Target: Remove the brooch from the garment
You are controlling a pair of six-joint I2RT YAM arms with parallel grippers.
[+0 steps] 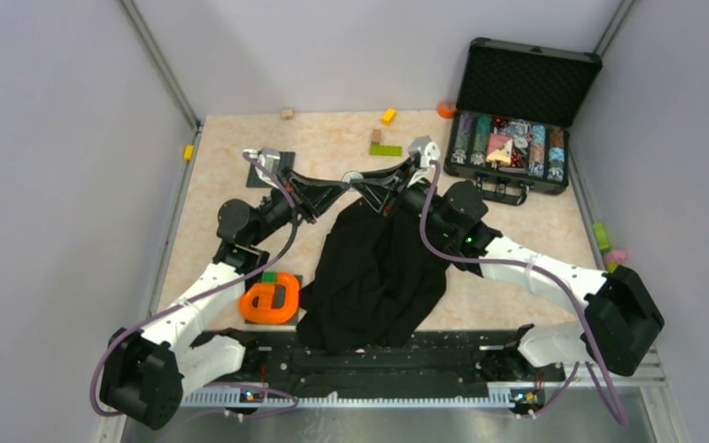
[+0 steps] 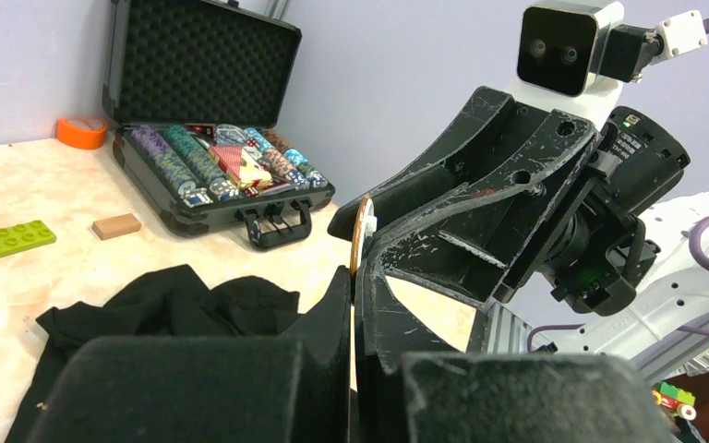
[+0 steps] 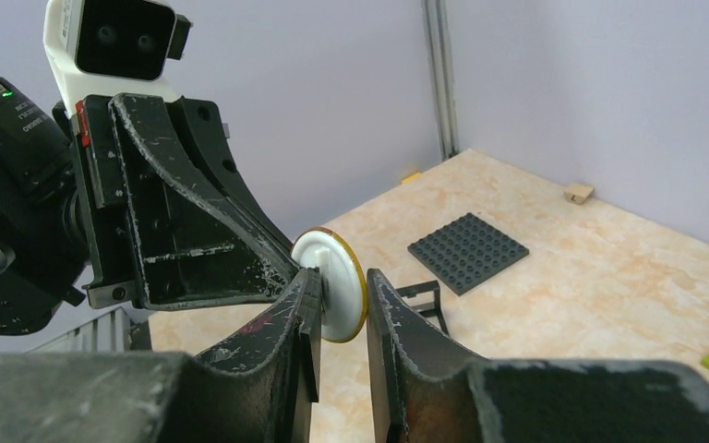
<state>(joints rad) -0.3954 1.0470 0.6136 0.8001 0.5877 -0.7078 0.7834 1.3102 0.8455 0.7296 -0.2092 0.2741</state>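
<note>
The brooch (image 1: 355, 177) is a small white disc with a gold rim, held in the air between my two grippers above the top edge of the black garment (image 1: 378, 277). My left gripper (image 1: 342, 185) is shut on its rim; in the left wrist view the brooch (image 2: 361, 235) shows edge-on at the closed left gripper (image 2: 358, 277). My right gripper (image 3: 342, 277) stands slightly open around the brooch (image 3: 332, 286), one finger against its back and the other just off its face. The garment (image 2: 166, 305) lies crumpled on the table, with no cloth on the disc.
An open black case (image 1: 517, 138) of coloured chips stands at the back right. An orange object (image 1: 272, 300) lies left of the garment. A dark grey baseplate (image 3: 468, 251), a green plate (image 1: 386, 149), a wooden block (image 2: 115, 225) and an orange tape roll (image 2: 81, 131) lie further back.
</note>
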